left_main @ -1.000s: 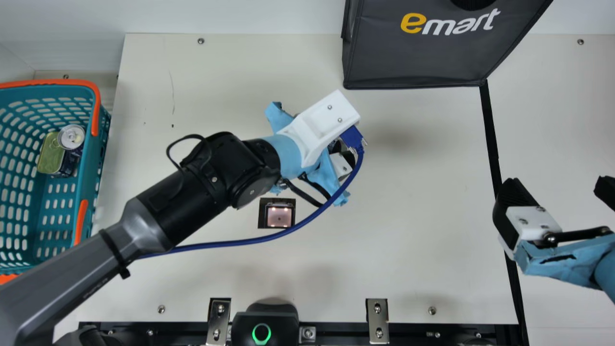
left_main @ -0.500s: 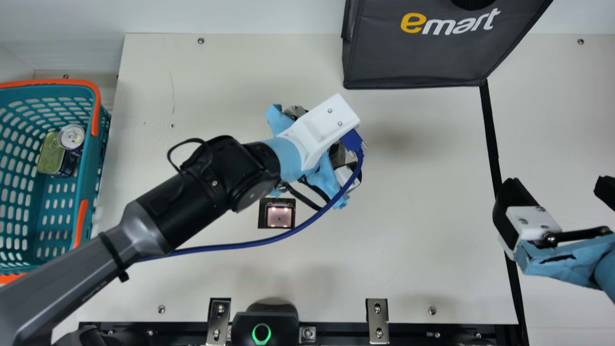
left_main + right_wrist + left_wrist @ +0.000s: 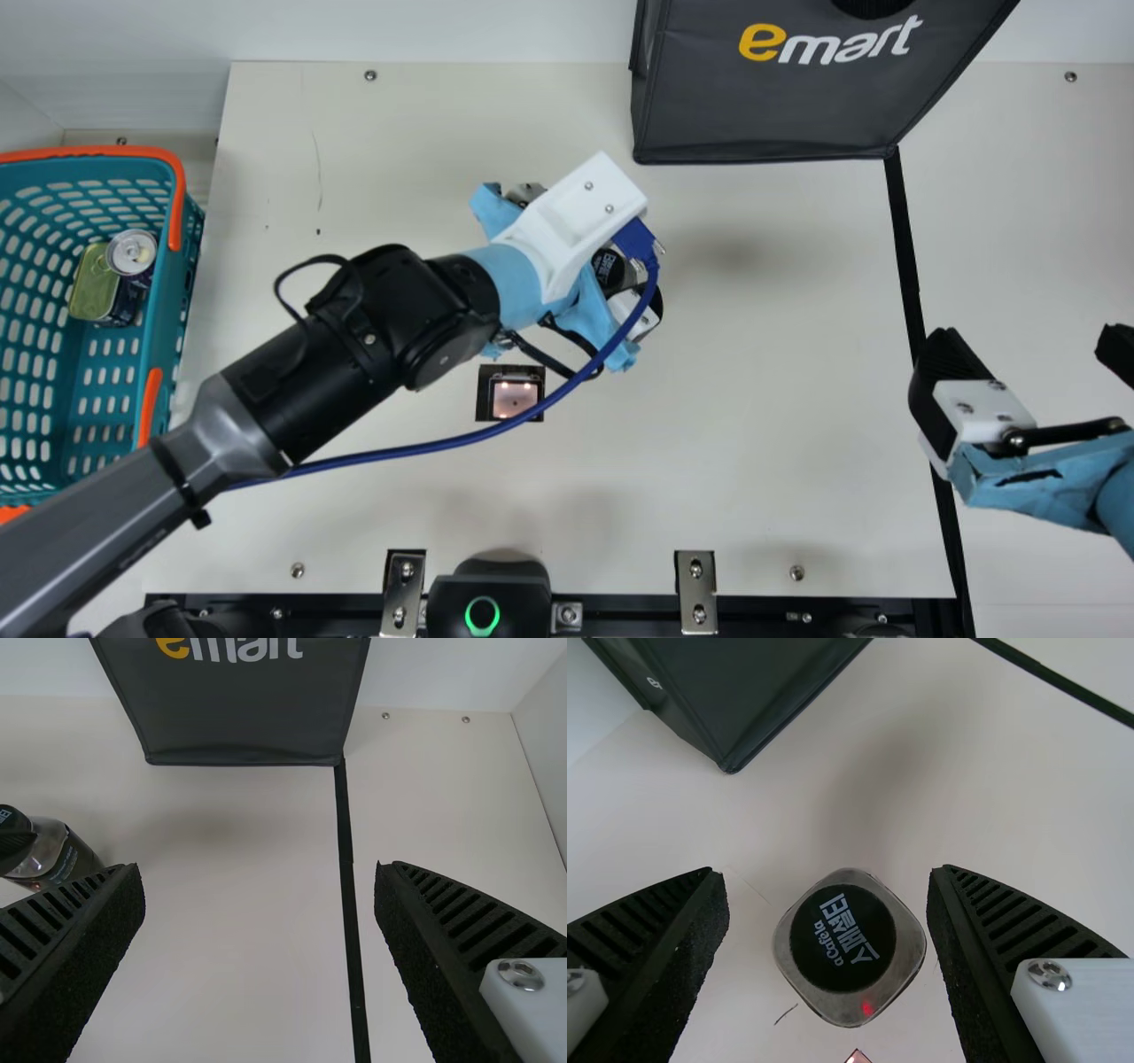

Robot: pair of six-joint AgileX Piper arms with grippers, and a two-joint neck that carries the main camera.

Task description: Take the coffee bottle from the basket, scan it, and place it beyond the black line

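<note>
The coffee bottle [image 3: 849,948] stands upright, as far as its cap shows, on the table [image 3: 753,443] between the left gripper's [image 3: 826,868] two fingers—spread wide, with a gap showing on either side of the cap, so they don't seem to grip it. It is out of the basket [image 3: 168,310], then, but on the near side of the black line [image 3: 903,248]. A red spot of light falls on its shoulder and the scanner [image 3: 514,397] lies close by those fingers; whether the scan has registered I cannot tell. The carry over the line remains. The right gripper [image 3: 259,865] has its fingers parted, holding nothing, the line running between them; I'd guess it is the one to finish the job, once the left arm makes room. That left arm and its blue cable [image 3: 443,443] are the main obstacle—the cable could snag. Off past the left fingers sits the dark bag [image 3: 762,97], clear of a direct path. Well behind them, in the basket, are a can [image 3: 133,251] and a tin [image 3: 91,283].
</note>
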